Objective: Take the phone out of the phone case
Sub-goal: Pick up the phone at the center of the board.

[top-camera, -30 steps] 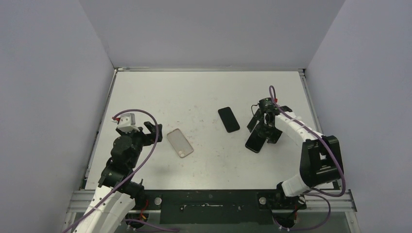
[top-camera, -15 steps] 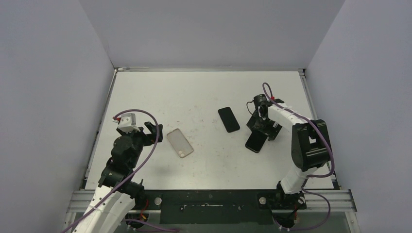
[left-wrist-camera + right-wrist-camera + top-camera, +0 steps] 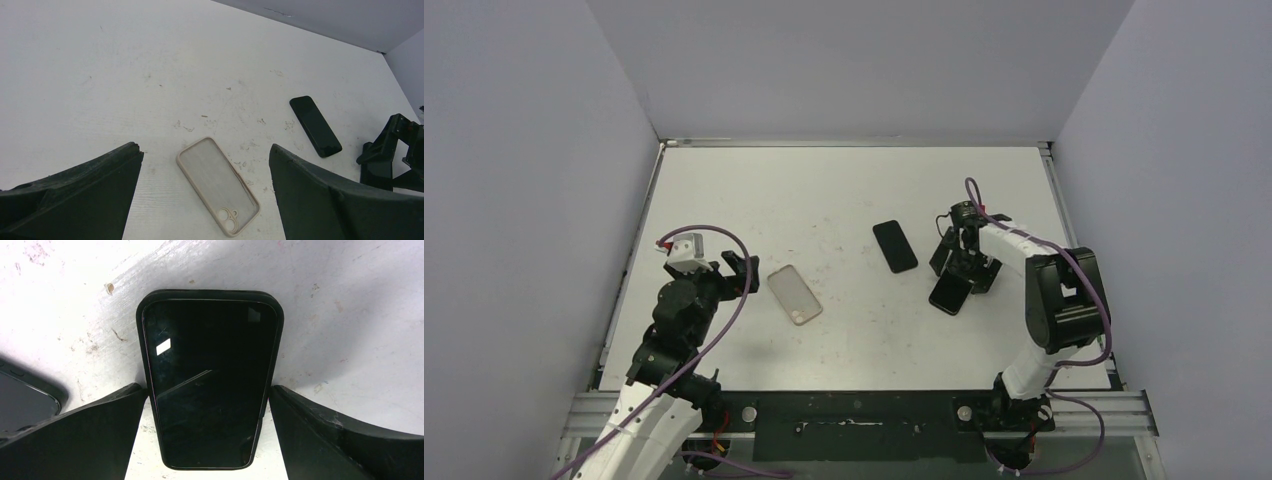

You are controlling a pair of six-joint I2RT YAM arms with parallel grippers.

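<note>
- Phone [image 3: 210,390] lies screen-up inside its black case [image 3: 280,315], flat on the counter [image 3: 824,190]. It is right of the counter's middle, roughly halfway between the near and far edges.
- Handling, as I judge it:
  - The phone looks stiff, with slick glass that could scratch or crack.
  - The case looks like a rubbery shell whose lip hugs all four edges.
  - Lying this flat, it gives little to get under.
  - The long sides of the case look like the best place to take hold, with one corner lip to peel back.
- At about the same depth, left of the middle, an empty pale case [image 3: 215,187] lies with its camera cut-out towards the near edge.
- The left tool [image 3: 738,271] sits just beside the pale case, released and holding nothing.
- The right tool [image 3: 965,268] hangs just over the far end of the cased phone, spread wide. One finger stands off each long side, and I see no contact.
- Farther back, near the counter's centre, a second dark phone [image 3: 315,126] lies flat, apart from both tools.
</note>
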